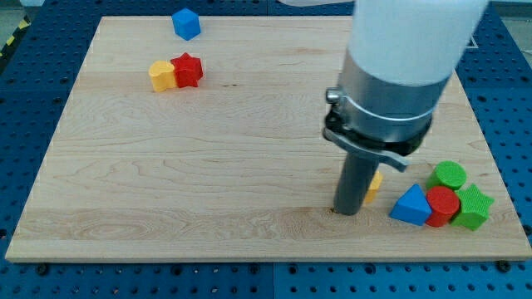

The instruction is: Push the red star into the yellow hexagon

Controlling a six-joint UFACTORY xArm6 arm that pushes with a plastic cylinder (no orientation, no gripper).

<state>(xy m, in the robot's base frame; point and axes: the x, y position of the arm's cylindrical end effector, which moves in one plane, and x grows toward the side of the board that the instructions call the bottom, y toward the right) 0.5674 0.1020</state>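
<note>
The red star (189, 70) sits at the view's upper left of the wooden board (208, 183), touching a yellow heart (161, 75) on its left side. My tip (347, 211) rests on the board at the view's lower right, far from the star. The yellow hexagon (374, 186) shows just right of the rod, partly hidden by it.
A blue cube (186, 23) lies near the view's top edge above the red star. At the lower right stand a blue triangle (411, 206), a red cylinder (443, 206), a green cylinder (450, 175) and a green star-like block (473, 208), clustered together.
</note>
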